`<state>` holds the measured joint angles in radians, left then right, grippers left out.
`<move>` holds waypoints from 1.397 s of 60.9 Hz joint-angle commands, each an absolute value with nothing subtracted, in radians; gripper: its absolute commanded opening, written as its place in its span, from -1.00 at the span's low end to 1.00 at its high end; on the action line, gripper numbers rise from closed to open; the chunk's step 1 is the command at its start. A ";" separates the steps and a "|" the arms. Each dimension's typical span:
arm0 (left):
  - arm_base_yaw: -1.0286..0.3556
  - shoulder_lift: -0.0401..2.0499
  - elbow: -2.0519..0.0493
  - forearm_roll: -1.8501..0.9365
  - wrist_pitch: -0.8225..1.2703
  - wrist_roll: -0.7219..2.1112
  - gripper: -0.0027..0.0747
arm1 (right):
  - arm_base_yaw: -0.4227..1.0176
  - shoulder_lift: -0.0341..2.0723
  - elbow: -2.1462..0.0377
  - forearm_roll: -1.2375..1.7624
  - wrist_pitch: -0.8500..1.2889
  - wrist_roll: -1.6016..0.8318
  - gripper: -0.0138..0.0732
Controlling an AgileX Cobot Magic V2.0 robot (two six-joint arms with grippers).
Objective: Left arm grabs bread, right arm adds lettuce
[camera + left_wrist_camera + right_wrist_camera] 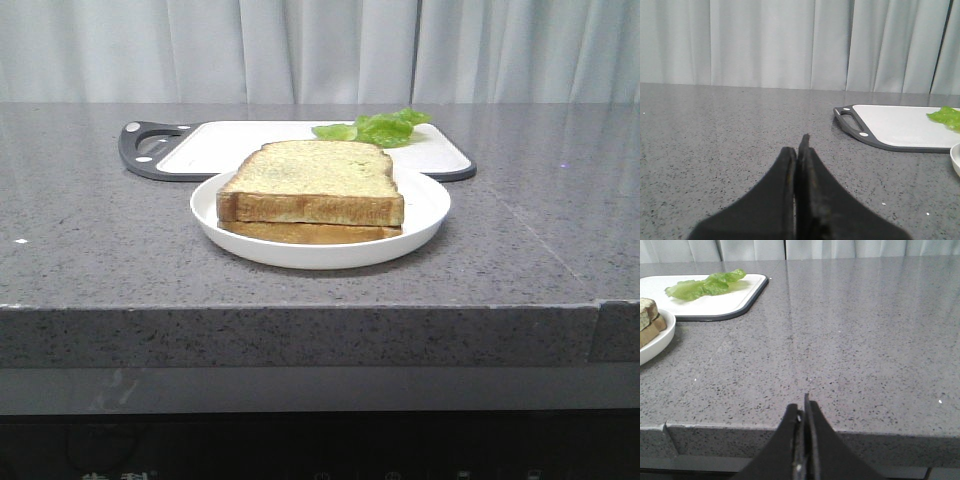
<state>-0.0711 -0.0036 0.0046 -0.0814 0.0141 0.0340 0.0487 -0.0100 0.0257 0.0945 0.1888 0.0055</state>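
Left wrist view: the left claw (799, 150), pressed shut and empty, faces the counter (730, 135); the rim of the bread plate (425, 215) lies toward three o'clock. Right claw (802, 412), likewise closed, has lettuce (705, 285) at eleven o'clock.

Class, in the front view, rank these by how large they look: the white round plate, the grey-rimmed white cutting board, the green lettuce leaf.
1. White cutting board with a grey rim, partly hidden; widest, though the nearer plate looks almost as wide
2. Round white plate
3. Ruffled green lettuce leaf, clearly smallest
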 commanded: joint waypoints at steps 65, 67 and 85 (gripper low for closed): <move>-0.071 -0.022 0.010 -0.086 -0.067 0.029 -0.98 | 0.044 -0.031 0.024 0.094 0.114 0.000 -0.95; -0.071 -0.022 0.010 -0.086 -0.067 0.029 -0.98 | 0.044 -0.031 0.024 0.094 0.114 0.000 -0.95; -0.071 -0.022 0.010 -0.086 -0.070 0.029 -0.98 | 0.044 -0.031 0.024 0.094 0.088 0.000 -0.95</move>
<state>-0.0711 -0.0036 0.0046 -0.0814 0.0141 0.0340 0.0487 -0.0100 0.0257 0.0945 0.1888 0.0055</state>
